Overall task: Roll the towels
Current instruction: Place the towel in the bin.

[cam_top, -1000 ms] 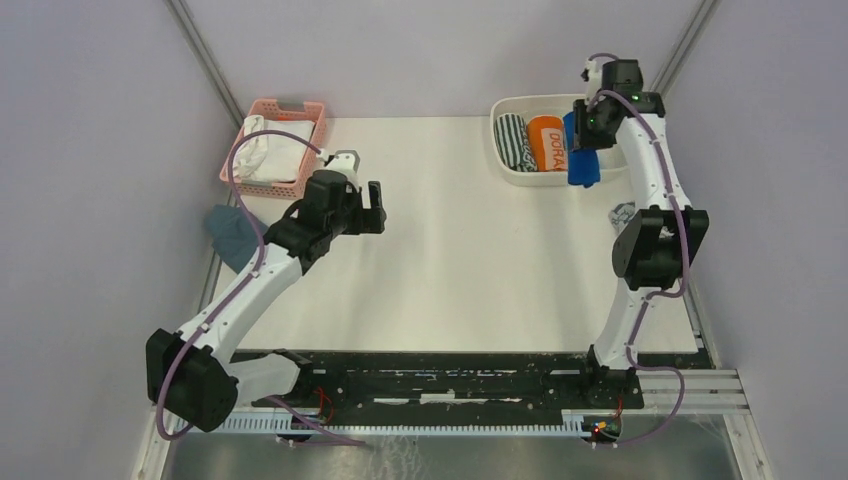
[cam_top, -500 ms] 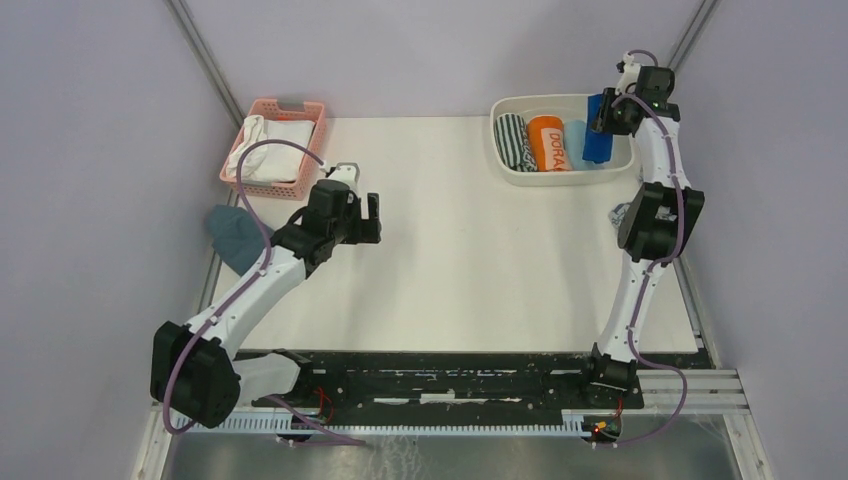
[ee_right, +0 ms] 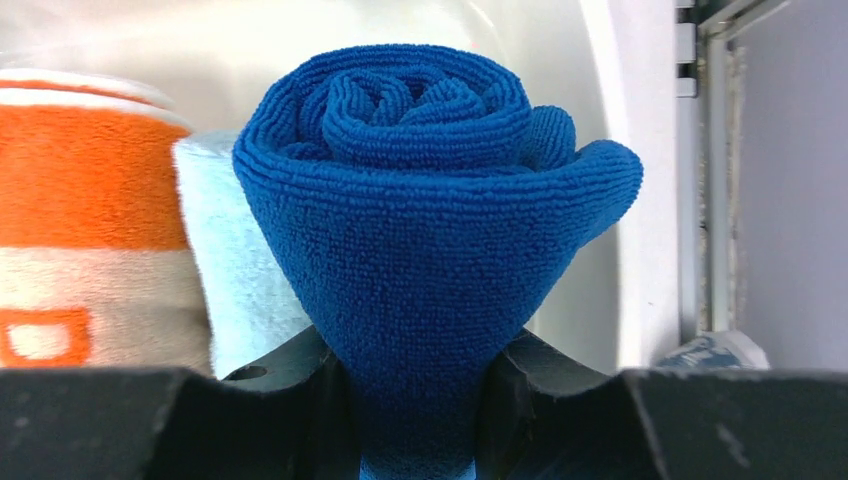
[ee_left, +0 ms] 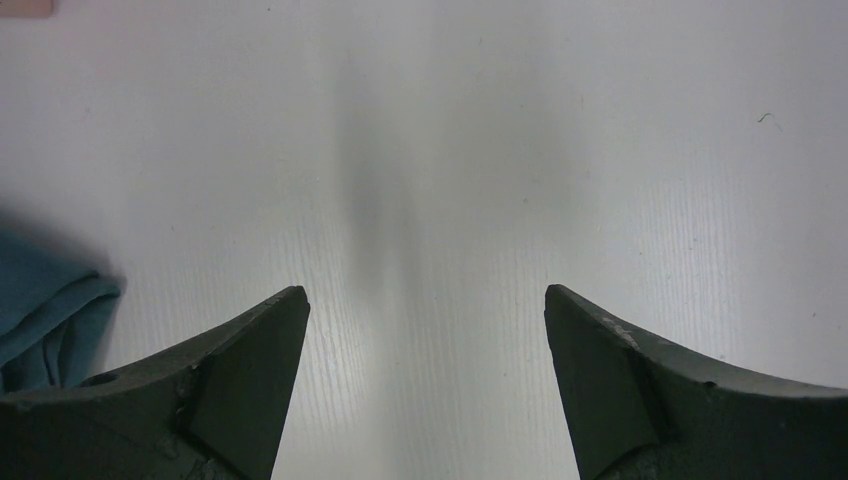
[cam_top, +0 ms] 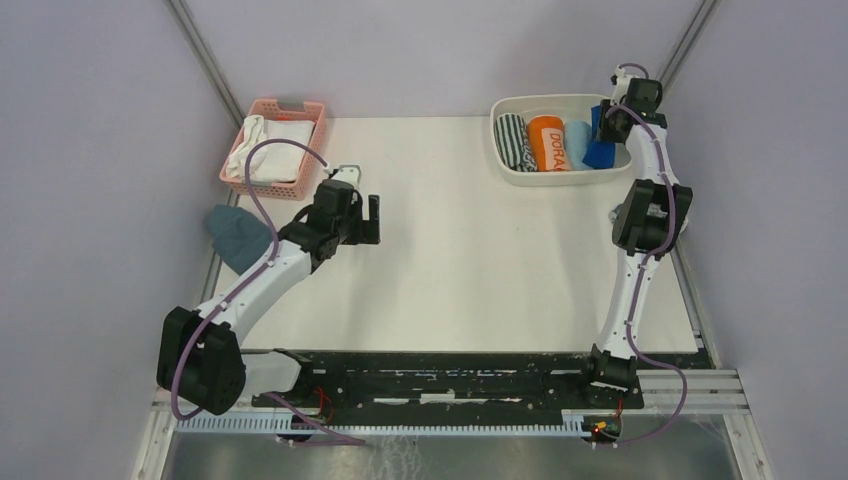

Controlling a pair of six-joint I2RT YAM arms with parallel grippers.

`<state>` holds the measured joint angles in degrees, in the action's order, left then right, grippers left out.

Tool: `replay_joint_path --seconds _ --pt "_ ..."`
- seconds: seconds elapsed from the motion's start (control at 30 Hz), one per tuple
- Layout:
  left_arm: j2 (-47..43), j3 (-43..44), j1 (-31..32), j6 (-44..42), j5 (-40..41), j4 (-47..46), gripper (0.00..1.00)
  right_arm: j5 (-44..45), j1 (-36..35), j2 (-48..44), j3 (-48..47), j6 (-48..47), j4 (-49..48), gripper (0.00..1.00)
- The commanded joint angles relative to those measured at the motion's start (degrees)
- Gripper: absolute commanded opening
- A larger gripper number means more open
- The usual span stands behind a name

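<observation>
My right gripper is shut on a rolled royal blue towel at the right end of the white bin. In the right wrist view the roll stands end-on between my fingers, which pinch its lower part. A rolled light blue towel lies right beside it in the bin. A bit of whitish cloth with a blue pattern shows beyond the bin's wall. My left gripper hangs open over bare table, nothing between its jaws.
An orange-and-white roll and a dark striped roll also lie in the bin. A pink basket with white cloths stands at the back left. A dull teal-grey cloth lies at the table's left edge, its corner at my left finger's side.
The right arm has carried the royal blue roll from the bin's front rim back over its right end. The left arm has drawn slightly towards the near left.
</observation>
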<state>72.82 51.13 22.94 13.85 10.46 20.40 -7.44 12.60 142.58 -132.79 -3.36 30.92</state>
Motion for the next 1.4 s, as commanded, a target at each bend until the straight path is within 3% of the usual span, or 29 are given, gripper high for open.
replay_joint_path --seconds 0.0,0.3,0.67,0.87,1.13,1.37 --pt "0.29 0.31 -0.37 -2.65 1.28 -2.57 0.94 5.86 1.23 -2.06 0.37 -2.59 -1.27 0.01" --pt "1.14 0.32 -0.37 -2.77 1.57 -2.56 0.93 5.34 1.85 -8.23 3.99 -3.28 -6.68 0.01" --pt "2.24 0.63 -0.38 -3.03 1.58 -2.21 0.92 3.24 1.51 3.86 -6.65 -3.44 2.85 0.05" --pt "3.22 0.94 -0.35 -3.12 0.92 -1.89 0.92 2.03 1.11 7.61 -6.75 -1.95 3.98 0.11" --pt "3.87 1.25 -0.34 -3.21 0.71 -1.42 0.91 1.68 0.57 8.87 -5.16 -1.25 4.0 0.35" --pt "3.78 1.24 -0.35 -3.12 0.78 -1.16 0.91 -0.58 0.57 2.58 -2.61 1.1 -0.57 0.58"
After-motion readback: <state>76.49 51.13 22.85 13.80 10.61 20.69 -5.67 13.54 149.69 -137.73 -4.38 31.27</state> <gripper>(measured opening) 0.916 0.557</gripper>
